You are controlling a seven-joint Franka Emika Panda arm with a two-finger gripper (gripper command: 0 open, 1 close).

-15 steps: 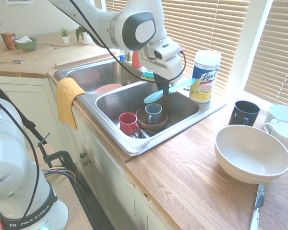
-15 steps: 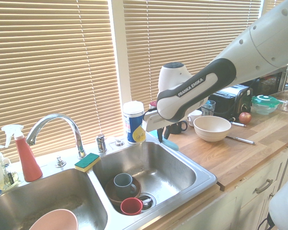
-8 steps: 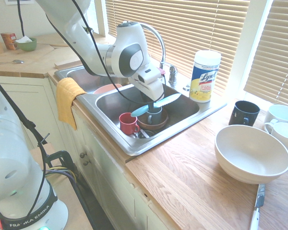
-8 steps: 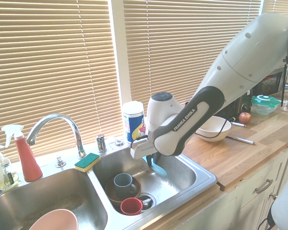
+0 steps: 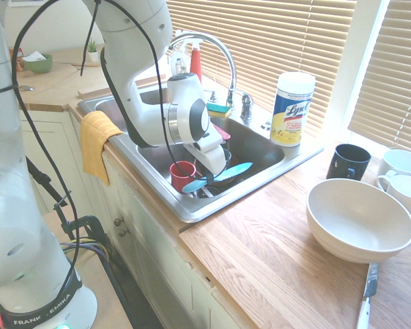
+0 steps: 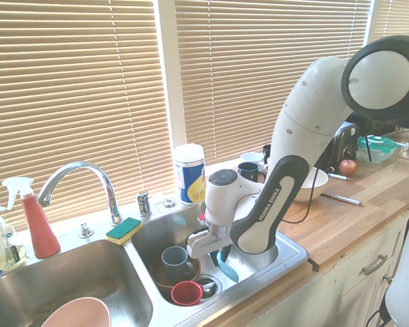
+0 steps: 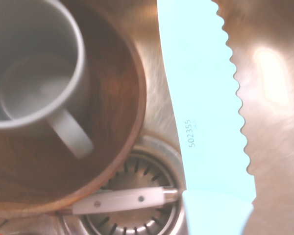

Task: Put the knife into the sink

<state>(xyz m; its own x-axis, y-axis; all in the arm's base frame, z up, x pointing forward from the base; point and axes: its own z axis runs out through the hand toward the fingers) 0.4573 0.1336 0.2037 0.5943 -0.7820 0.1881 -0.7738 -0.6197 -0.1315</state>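
White arm [image 6: 293,150] is reaching lower over the sink [image 5: 186,215] than a second ago, its wrist now coming in above the right-hand basin in the first exterior view. Knife [image 5: 238,171] is travelling down with it: a second back it was hanging high, by the tub [image 5: 292,113] at the window side; now it is showing inside the basin outline, handle end pointing toward the red mug [image 5: 181,174]. Jaws are pinching the knife by its handle, near the blade. Wrist view is showing the blade passing beside the brown bowl [image 7: 130,88], grey mug [image 7: 74,110] standing in that bowl, drain [image 7: 134,225] next to them with a white handle [image 7: 125,199] lying across it. Can't tell if the knife is touching anything below.

For the task: carrying looks nearly done, release is remaining. I'm judging the next move as a short lower, then opening over bare steel. Main risk is the handle end catching the red mug, or the blade landing propped on the bowl.

Writing: arm is reading "FRANKA EMIKA" along the link. Tub is carrying the Lysol brand, yellow and blue label. Blade is showing "502355", small print.
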